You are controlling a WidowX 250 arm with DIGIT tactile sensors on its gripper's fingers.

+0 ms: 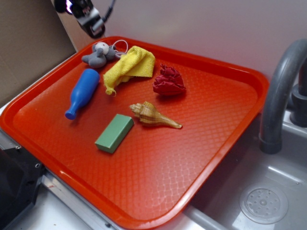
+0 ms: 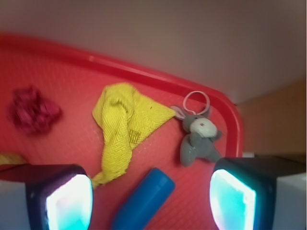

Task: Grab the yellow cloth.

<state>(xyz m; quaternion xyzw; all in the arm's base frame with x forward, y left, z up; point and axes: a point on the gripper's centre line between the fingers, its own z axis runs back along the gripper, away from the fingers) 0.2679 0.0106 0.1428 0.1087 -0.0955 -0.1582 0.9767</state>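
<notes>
The yellow cloth (image 1: pixel 129 68) lies crumpled on the red tray (image 1: pixel 211 129) near its far edge, between a grey plush toy and a dark red cloth ball. In the wrist view the yellow cloth (image 2: pixel 125 129) stretches from the middle down toward the left finger. My gripper (image 1: pixel 88 18) hangs high above the tray's far left corner, well clear of the cloth. Seen from the wrist, the gripper (image 2: pixel 151 203) is open, its two glowing pads wide apart with nothing between them but the blue bottle's end and the yellow cloth's tail far below.
A blue bottle (image 1: pixel 81 93), grey plush toy (image 1: pixel 99 53), dark red cloth ball (image 1: pixel 168 81), green block (image 1: pixel 114 132) and a seashell (image 1: pixel 154 115) share the tray. A sink with a grey faucet (image 1: pixel 280 91) sits to the right; a brown board stands at left.
</notes>
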